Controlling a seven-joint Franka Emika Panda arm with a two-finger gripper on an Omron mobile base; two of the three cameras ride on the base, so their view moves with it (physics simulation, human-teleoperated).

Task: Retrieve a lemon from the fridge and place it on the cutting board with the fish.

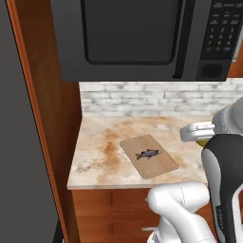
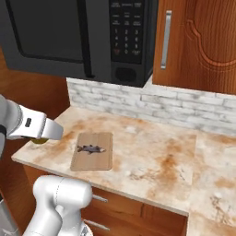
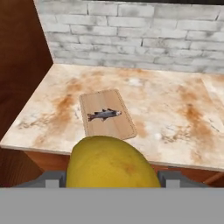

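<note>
Marble bench (image 3: 175,113) is carrying cutting board (image 3: 107,114) with fish (image 3: 104,114) ahead of tool (image 3: 111,177), which is gripping lemon (image 3: 111,164).

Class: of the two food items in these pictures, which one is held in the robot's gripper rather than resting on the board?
The golden-yellow lemon, clamped between the gripper fingers. The slim dark grey fish lies on the light-brown cutting board.

Marble counter (image 2: 152,152), brick backsplash (image 2: 184,108), microwave (image 1: 137,38)
</note>
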